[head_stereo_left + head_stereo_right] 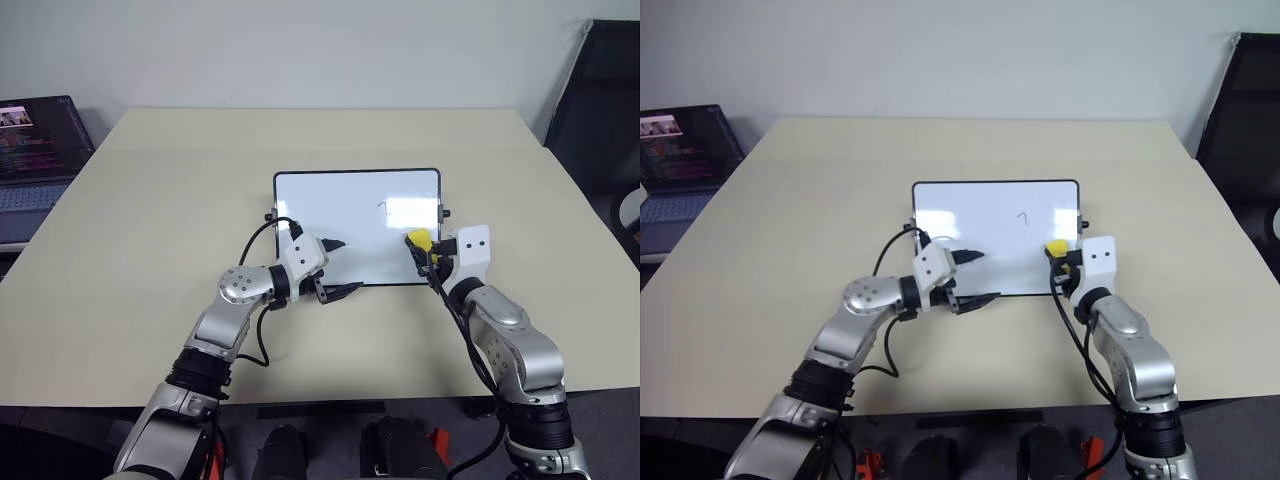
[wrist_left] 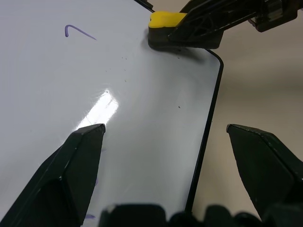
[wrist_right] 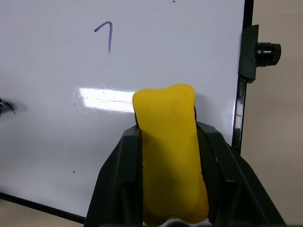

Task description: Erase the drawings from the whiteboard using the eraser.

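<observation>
Far off on my left a laptop (image 1: 35,150) sits open at the desk's edge, screen lit. The beige desk (image 1: 150,220) carries the whiteboard (image 1: 340,215) in the middle, standing upright, its black frame and a small knob (image 3: 267,49) on the right short side showing.

My left gripper (image 1: 335,268) hangs at the board's lower left corner, fingers spread wide apart and holding nothing; one fingertip (image 2: 90,137) lies in front of the glossy white surface, the other past the lower edge, over the desk.

On the board there's one small hooked purple stroke, the drawing (image 3: 105,34), in the upper right part of the white field, and the left wrist view shows faint purple traces by the lower edge at my left fingertip. A bright glare streak lies below the hook.

Over to the right: my right gripper (image 1: 428,255) is clamped tight on the yellow eraser (image 3: 168,146), which sticks forward between the two black fingers, gripped on both sides. The eraser sits in front of the board's right side, close to the right frame edge and below the hooked stroke, well apart from it. Whether its dark side touches the surface, I cannot tell.
</observation>
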`<action>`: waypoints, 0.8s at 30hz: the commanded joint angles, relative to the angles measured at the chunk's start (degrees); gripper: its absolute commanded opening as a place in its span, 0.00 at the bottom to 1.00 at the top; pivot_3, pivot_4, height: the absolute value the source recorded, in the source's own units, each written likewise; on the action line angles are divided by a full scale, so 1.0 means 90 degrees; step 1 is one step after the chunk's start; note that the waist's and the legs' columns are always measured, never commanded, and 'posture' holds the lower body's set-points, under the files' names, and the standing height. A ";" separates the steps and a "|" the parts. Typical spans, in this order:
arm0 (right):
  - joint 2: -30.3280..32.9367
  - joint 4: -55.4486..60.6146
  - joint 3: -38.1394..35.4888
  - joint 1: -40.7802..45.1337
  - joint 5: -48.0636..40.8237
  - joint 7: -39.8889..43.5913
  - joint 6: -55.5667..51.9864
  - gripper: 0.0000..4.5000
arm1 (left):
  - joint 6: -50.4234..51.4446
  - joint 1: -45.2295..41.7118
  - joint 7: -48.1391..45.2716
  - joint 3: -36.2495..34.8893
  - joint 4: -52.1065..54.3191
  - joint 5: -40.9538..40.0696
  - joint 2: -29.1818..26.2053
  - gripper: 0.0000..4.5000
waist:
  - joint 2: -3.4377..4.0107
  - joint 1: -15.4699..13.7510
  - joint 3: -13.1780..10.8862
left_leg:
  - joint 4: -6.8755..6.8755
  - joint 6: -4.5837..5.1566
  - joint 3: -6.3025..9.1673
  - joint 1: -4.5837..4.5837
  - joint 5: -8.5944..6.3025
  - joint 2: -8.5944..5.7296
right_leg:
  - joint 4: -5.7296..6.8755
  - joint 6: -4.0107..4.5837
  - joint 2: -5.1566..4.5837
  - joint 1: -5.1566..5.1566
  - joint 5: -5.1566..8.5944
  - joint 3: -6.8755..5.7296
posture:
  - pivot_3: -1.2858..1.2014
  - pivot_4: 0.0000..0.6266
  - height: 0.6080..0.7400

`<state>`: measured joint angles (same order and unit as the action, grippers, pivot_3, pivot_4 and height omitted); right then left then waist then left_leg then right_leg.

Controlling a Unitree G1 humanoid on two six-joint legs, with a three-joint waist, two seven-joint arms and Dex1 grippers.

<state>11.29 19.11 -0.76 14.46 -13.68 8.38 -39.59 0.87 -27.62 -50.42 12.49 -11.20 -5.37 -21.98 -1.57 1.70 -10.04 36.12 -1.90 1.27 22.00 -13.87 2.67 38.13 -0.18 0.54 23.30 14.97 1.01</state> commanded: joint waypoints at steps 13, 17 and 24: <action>0.0229 0.1258 -0.0677 -0.0733 -0.0311 -0.0164 -0.1676 0.26 | 0.0158 0.0186 -0.0096 -0.0041 0.0563 -0.0233 0.0068 1.00 | -0.0001 0.0000 0.0000 | 0.0004 0.0000 -0.0002 -0.0003 0.0000 -0.0001 | 0.0000 -0.0005 -0.0003 -0.0002 -0.0004 0.0002 | 0.52 0.24 1.00; 0.0297 0.1250 -0.0656 -0.0594 -0.0294 -0.0155 -0.1611 0.26 | 0.0125 0.0111 -0.0090 -0.0057 0.0477 -0.0207 0.0068 1.00 | -0.0001 0.0000 0.0000 | 0.0002 0.0002 0.0001 -0.0003 0.0002 0.0000 | -0.0001 -0.0003 0.0000 -0.0002 -0.0005 0.0000 | 0.52 0.24 1.00; 0.0152 0.1066 -0.0555 -0.0097 -0.0281 -0.0027 -0.0764 0.26 | 0.0087 0.0038 -0.0083 -0.0055 0.0404 -0.0179 0.0073 1.00 | -0.0001 0.0006 -0.0001 | 0.0000 0.0002 0.0000 0.0002 0.0002 -0.0001 | -0.0008 -0.0004 0.0000 -0.0001 -0.0005 0.0000 | 0.52 0.24 1.00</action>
<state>12.73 28.01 -5.56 11.57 -16.47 7.52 -49.85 2.37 -25.89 -50.92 12.48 -8.72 -6.51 -21.52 -1.57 1.75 -10.05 36.11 -1.88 1.26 22.02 -13.85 2.66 38.05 -0.21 0.54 23.30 14.93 1.02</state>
